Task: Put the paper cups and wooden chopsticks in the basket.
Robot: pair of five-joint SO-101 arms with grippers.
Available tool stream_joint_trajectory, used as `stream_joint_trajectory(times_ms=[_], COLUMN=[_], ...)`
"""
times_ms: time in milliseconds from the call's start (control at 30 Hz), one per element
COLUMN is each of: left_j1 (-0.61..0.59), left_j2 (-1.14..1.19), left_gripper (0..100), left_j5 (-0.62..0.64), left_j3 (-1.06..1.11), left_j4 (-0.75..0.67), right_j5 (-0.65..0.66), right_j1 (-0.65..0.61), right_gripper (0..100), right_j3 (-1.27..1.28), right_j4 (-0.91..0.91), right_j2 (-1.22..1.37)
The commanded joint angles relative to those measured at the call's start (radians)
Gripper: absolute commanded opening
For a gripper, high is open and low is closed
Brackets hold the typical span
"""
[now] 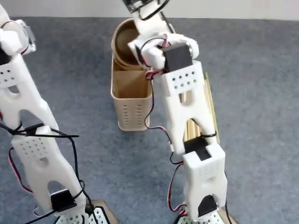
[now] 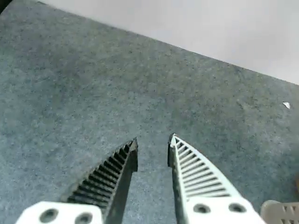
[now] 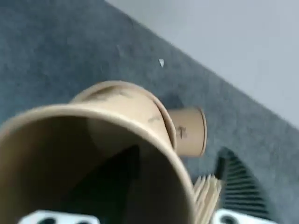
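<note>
Chopsticks (image 1: pixel 210 100) lie on tabletop (image 1: pixel 257 93) beside basket (image 1: pixel 133 114). Right gripper (image 3: pixel 180 151) apart, straddling paper cup (image 3: pixel 117 107) rim; left gripper (image 2: pixel 152 144) apart over tabletop.

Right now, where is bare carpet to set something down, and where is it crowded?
Free: the grey carpet between the left arm and the basket, and the stretch right of the chopsticks. The left gripper hangs open over bare carpet. Crowded: beside the basket, where the right arm covers the chopsticks.
</note>
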Motion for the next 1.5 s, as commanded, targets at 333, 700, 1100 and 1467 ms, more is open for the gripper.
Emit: stream_joint_trajectory(times_ms=[333,700,1100,1467], left_j1=[0.236,0.288,0.499,0.492], left_j2=[-0.021,-0.220,-0.151,0.044], left_gripper=[14,14,14,14], left_j5=[-0.008,-0.008,-0.075,-0.075], left_j3=[-0.054,-0.065,-0.013,0.120], left_j4=[-0.003,0.002,0.006,0.006], right_j5=[-0.060,-0.032,-0.078,0.110], right_j1=[-0.031,0.041,0.344,0.354], right_gripper=[33.6,33.6,33.6,33.6], right_j3=[-0.392,-0.348,0.042,1.136], right_j4=[0.130,0.159,0.358,0.186], right_j2=[-0.016,0.008,-0.414,-1.073])
